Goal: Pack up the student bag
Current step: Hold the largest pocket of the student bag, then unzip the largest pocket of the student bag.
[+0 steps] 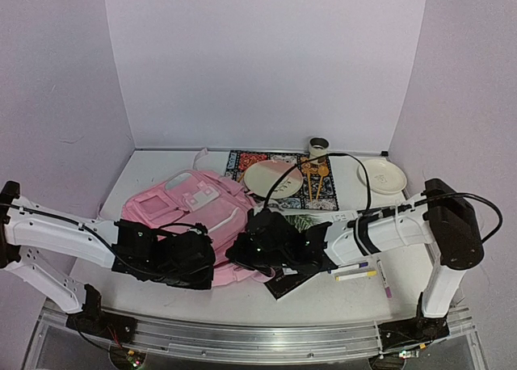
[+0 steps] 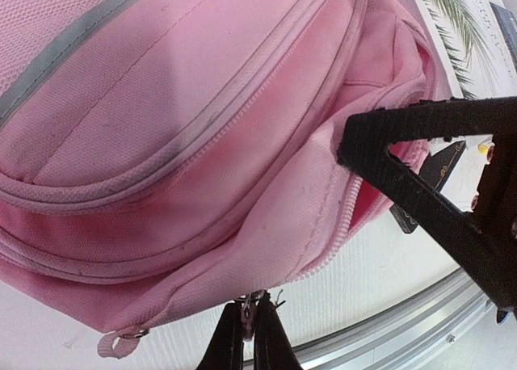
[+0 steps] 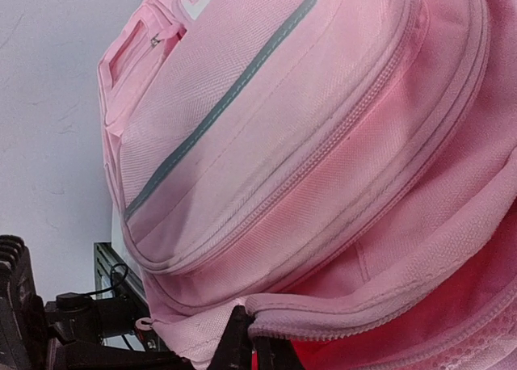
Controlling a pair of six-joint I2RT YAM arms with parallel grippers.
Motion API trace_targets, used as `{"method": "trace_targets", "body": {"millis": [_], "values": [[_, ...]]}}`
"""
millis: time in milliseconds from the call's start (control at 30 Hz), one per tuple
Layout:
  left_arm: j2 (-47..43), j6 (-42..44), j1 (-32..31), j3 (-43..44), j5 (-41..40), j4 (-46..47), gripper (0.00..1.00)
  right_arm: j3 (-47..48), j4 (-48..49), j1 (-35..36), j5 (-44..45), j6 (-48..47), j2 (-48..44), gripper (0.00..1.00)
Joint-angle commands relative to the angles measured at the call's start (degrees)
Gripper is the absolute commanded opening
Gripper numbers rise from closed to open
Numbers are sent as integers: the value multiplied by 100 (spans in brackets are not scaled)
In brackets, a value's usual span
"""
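The student bag [image 1: 190,204] is a soft pink backpack lying flat at the table's centre left, its opened edge toward the arms. My left gripper [image 1: 208,261] is at the bag's near edge; in the left wrist view its fingers [image 2: 250,325] are shut on a small metal zipper pull at the hem of the bag [image 2: 202,144]. My right gripper [image 1: 238,255] is at the bag's near right corner. In the right wrist view it [image 3: 257,350] is shut on the zippered rim of the bag [image 3: 307,144], whose red lining [image 3: 452,321] shows inside the opening.
Behind the bag a cream plate [image 1: 273,178] lies on a patterned mat [image 1: 242,161], with a tin can [image 1: 318,149] and a white plate [image 1: 382,176] further right. Markers [image 1: 355,271] and a black notebook [image 1: 291,283] lie near the right arm. A metal rail [image 1: 242,334] lines the near edge.
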Motion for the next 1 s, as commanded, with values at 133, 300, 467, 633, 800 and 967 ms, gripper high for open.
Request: {"method": "trace_targets", "body": {"millis": [133,300,467,633,800,967], "values": [[-526,-334,0,-214,-858,-594,0,-366,-195,-69,470,-461,-826,0],[-614,-876,80,-281,-1276,-1513,0,-579,-195,-118,540,-725,-1344,0],[-849,-1249,299,-393,-1516,-2102,0,-733,-227,-221,427,-1065,-1765,0],[-1242,-1272,850,-673,-1521,-2169,0,-877,-279,-289,326,-1449,-2174,0],[-1468,-1233,1264,-758,-1807,-2181,0,-933,-307,-332,141,-1821,-2478,0],[-1344,-1316,1435,-834,-1974,-2170,0,-721,-315,-329,-257,-2129,-2292,0]]}}
